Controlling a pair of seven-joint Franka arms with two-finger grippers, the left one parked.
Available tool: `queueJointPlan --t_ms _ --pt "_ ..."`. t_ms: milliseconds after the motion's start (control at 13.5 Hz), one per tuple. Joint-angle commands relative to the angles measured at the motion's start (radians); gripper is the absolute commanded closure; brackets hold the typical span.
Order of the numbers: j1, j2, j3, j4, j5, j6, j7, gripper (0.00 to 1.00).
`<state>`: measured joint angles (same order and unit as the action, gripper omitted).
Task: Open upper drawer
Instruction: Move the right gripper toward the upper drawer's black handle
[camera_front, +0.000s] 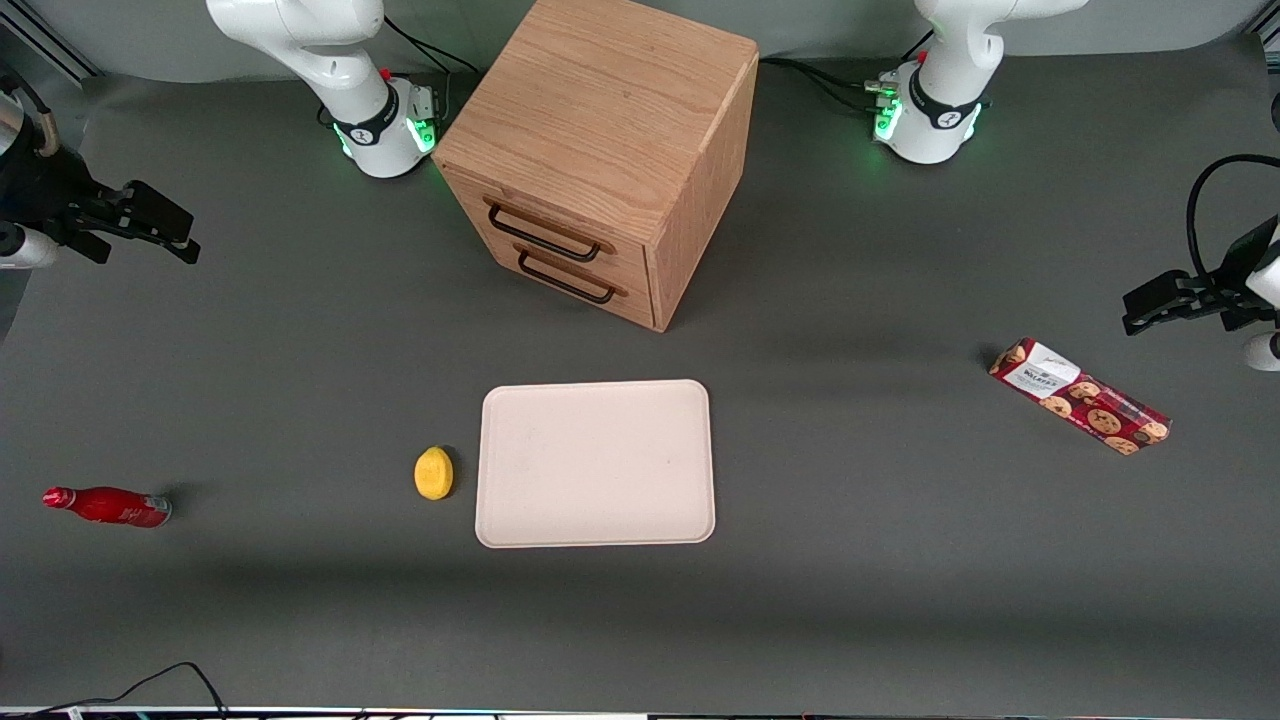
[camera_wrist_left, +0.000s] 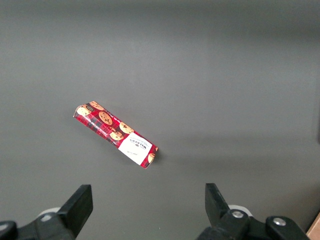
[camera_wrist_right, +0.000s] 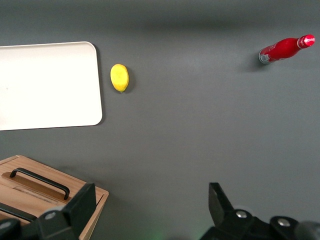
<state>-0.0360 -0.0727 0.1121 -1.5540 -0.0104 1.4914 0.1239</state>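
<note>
oak drawer, yellow lemon, red bottle

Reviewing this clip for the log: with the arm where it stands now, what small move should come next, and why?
Probably carry the gripper across toward the upper drawer and line its open fingers up with that drawer's dark handle. The gripper hangs open at the working arm's end of the table, well away from the cabinet, and both drawers look shut.

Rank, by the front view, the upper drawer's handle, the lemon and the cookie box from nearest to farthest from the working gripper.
Gripper open, at the working arm's table end.
1. Lemon, beside the tray; handle too close to call.
2. Upper drawer handle, on the cabinet front.
3. Cookie box, toward the parked arm's end.
</note>
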Motion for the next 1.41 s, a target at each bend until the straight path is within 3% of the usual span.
queueJointPlan --t_ms 0,296,815,963,1333 --pt "0.011 0.004 0.004 0.017 -0.016 -0.011 0.007 0.0" --pt "0.022 0.004 0.024 0.008 -0.002 -0.051 -0.047 0.0" --pt "0.031 0.042 0.28 0.008 0.107 -0.057 -0.58 0.0" --pt "0.033 0.08 0.287 0.003 0.185 -0.03 -0.699 0.0" --pt "0.033 0.256 0.314 -0.009 0.199 0.091 -0.745 0.0"
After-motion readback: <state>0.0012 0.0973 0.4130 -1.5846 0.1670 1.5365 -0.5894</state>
